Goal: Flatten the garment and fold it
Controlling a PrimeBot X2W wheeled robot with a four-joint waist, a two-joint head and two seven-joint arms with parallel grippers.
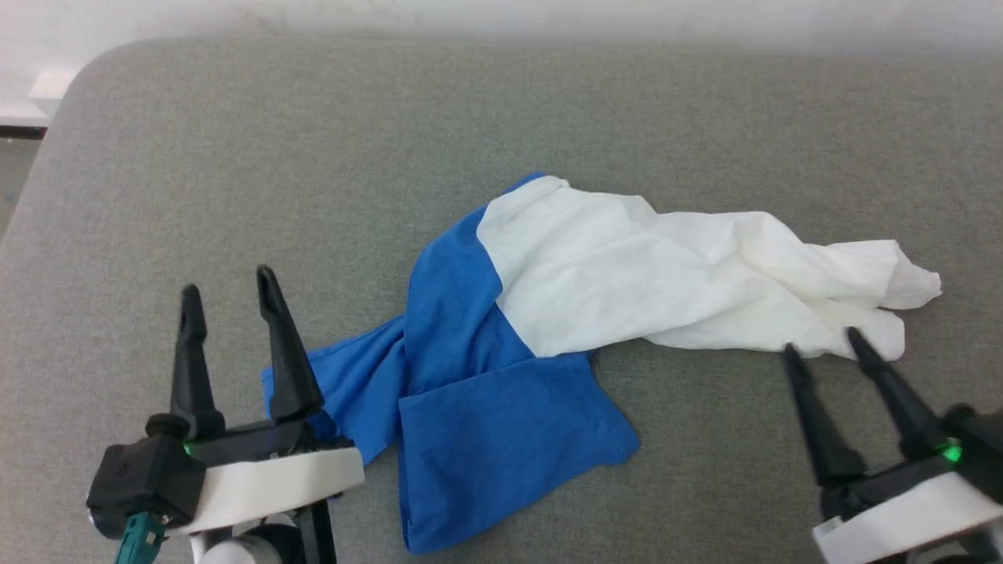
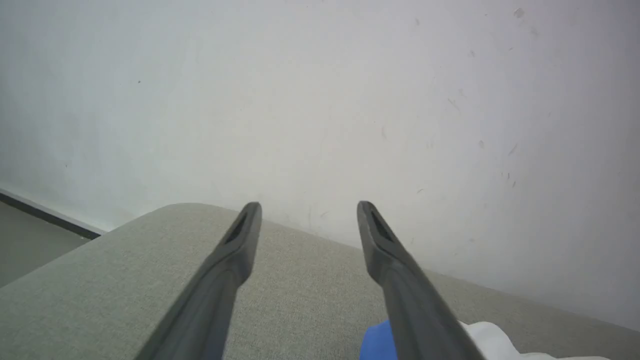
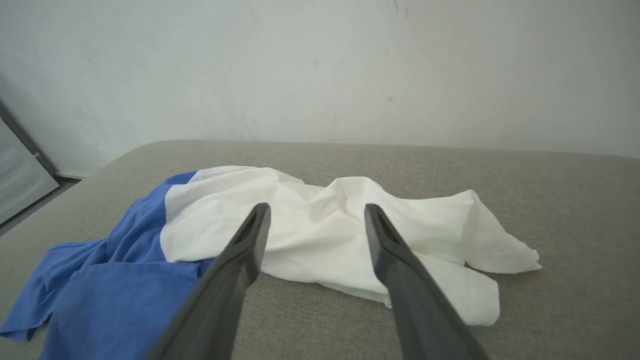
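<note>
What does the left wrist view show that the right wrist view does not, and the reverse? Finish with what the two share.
Left wrist view, not the right: the left gripper, open, over bare grey cushion, with just a blue-and-white corner of the shirt at the bottom edge.
Right wrist view, not the left: the right gripper, open, pointing at the shirt's crumpled white body, and the blue sleeves bunched at the left.
Both: the shirt, the grey cushion and the pale wall behind it.

Bright diffuse light, faint shadows, head view sharp, wrist views softer, wide-angle bend
</note>
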